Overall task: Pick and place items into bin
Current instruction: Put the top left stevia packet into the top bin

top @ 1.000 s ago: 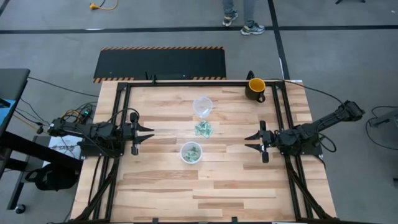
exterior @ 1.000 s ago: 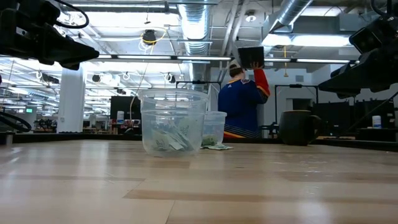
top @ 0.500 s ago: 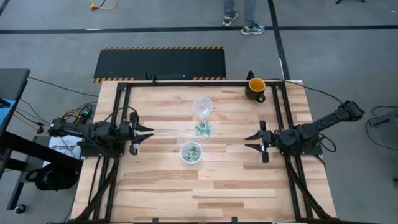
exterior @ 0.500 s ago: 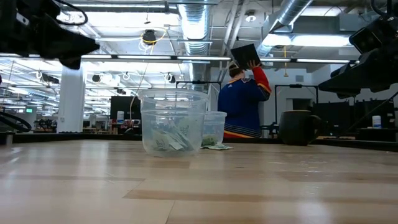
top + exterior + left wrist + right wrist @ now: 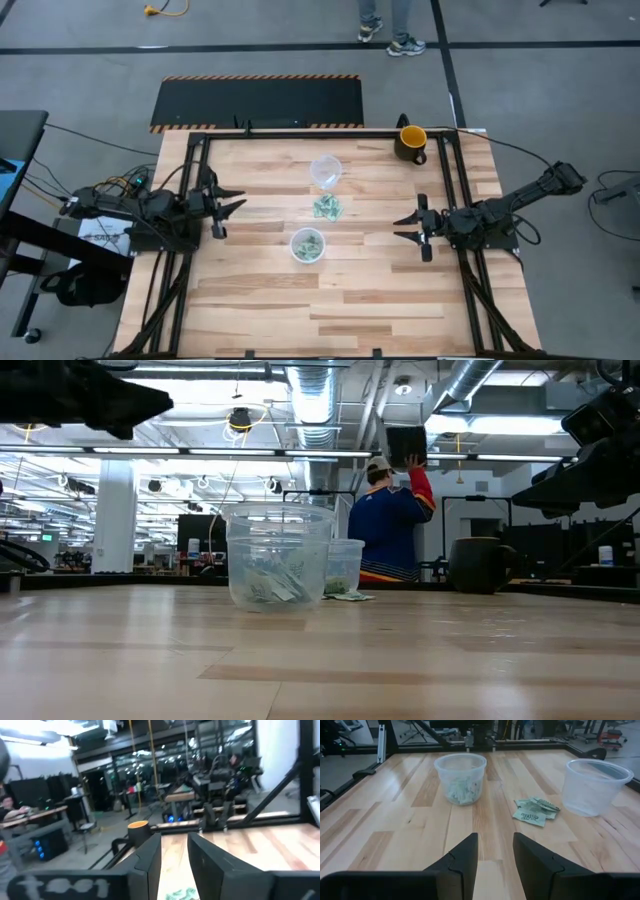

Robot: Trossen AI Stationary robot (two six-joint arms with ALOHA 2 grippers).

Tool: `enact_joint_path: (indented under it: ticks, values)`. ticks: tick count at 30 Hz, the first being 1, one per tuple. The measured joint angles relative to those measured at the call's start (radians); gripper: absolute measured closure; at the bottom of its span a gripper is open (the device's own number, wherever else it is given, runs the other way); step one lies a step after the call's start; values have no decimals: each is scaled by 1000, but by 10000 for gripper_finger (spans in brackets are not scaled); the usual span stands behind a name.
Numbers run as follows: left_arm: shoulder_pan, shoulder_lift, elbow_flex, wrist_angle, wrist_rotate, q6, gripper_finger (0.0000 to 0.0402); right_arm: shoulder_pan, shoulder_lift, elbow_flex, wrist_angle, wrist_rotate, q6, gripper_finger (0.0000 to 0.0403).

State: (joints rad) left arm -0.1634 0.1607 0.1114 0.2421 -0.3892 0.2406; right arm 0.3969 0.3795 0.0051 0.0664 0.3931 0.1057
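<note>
The left gripper point(image 5: 228, 200) hangs over the table's left side with its fingers spread apart, holding nothing. The right gripper point(image 5: 408, 228) sits over the right side, fingers likewise apart and empty. A small heap of green items point(image 5: 327, 207) lies on the table point(image 5: 250, 300) between an empty cup point(image 5: 325, 171) and a cup point(image 5: 307, 245) holding more green pieces.

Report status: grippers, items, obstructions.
Left gripper open, empty, at left edge. Right gripper open, idle opposite. Items piled between two cups; near cup partly filled. Nothing obstructing.
</note>
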Motion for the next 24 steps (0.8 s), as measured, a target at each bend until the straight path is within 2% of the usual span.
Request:
enact_joint_path:
  ticks: [6,12,18,24]
  values:
    - [75,214,132,-58,37,-47,296,0,0,0,0,0,0,284]
    - [155,488,342,-250,114,-62,281,0,0,0,0,0,0,284]
    - [220,704,603,-485,138,30,278,0,0,0,0,0,0,284]
    - [262,852,820,-605,188,145,278,0,0,0,0,0,0,284]
